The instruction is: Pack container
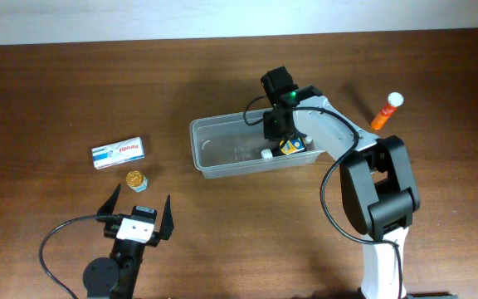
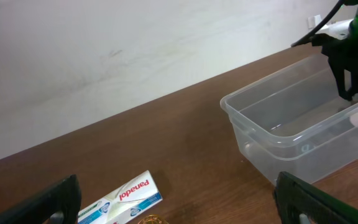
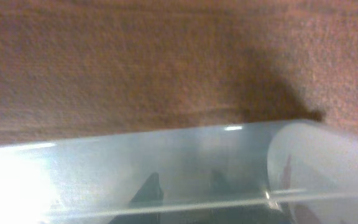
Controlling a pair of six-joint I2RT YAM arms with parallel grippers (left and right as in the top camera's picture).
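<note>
My right pincer (image 1: 284, 137) hung low inside the container (image 1: 222, 166) on the tabletop (image 1: 56, 91), likely to place gently; its grip I couldn't tell. My left pincer (image 1: 139, 209) sat spread apart.

The clear, shallow container (image 1: 222, 151) sits upright, open-topped, perhaps slightly skewed, centre-right.

Evenly lit; right wrist view blurred, with glare on container (image 3: 17, 177).
</note>
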